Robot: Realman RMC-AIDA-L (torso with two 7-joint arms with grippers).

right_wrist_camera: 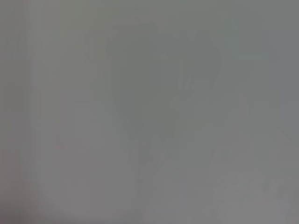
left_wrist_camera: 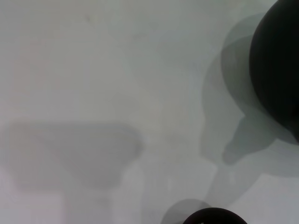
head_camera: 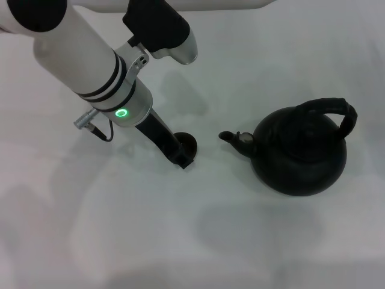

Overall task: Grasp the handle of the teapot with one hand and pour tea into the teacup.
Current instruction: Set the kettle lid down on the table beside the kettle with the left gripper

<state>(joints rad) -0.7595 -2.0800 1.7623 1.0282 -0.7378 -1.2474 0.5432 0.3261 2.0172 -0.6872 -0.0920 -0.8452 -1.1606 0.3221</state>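
Observation:
The black teapot (head_camera: pixel 301 158) stands on the white table at the right, its short spout (head_camera: pixel 230 137) pointing left. Its thick black handle (head_camera: pixel 332 108) arches over the lid, and nothing is touching it. The small dark teacup (head_camera: pixel 190 142) sits a little left of the spout, partly hidden by my left gripper (head_camera: pixel 182 158), which reaches down right against it from the upper left. In the left wrist view the teapot (left_wrist_camera: pixel 276 70) fills the edge and the teacup's rim (left_wrist_camera: pixel 212 218) just shows. My right gripper is out of sight; its wrist view shows only blank grey.
The white tabletop (head_camera: pixel 150 241) stretches around both objects with soft shadows on it. My left arm's white forearm (head_camera: pixel 90 57) crosses the upper left of the head view.

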